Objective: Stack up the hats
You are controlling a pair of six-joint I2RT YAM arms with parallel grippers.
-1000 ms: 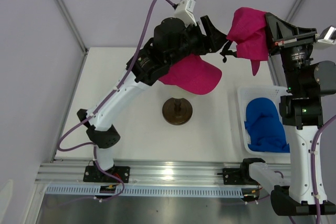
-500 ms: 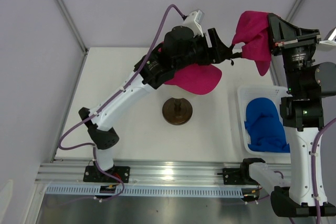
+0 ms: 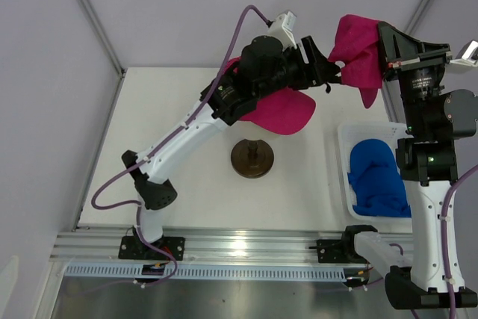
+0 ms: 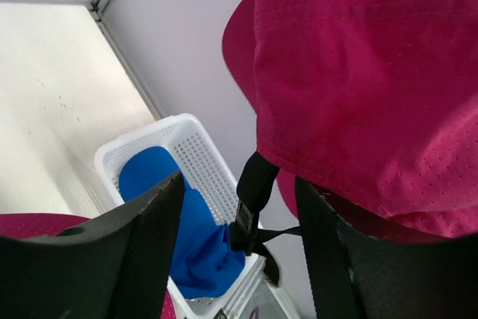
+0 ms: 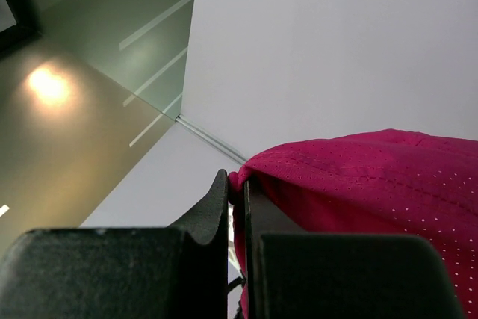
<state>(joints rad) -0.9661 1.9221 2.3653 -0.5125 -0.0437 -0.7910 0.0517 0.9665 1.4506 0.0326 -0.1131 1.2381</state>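
My right gripper is raised at the back right and shut on the edge of a magenta-pink hat, which hangs in the air. My left gripper reaches across to that hat. It is open, with the hat's black back strap dangling between its fingers. Another pink hat shows under the left arm, over the back of the table. A royal blue hat lies in the white basket.
A dark round stand sits mid-table in front of the lower pink hat. The white basket stands at the table's right edge beside the right arm's column. Grey walls close the table at the back and left.
My left arm has swung right toward the hanging pink hat, bringing its jaws round the strap. The right gripper keeps its grip; the hat has shifted slightly.
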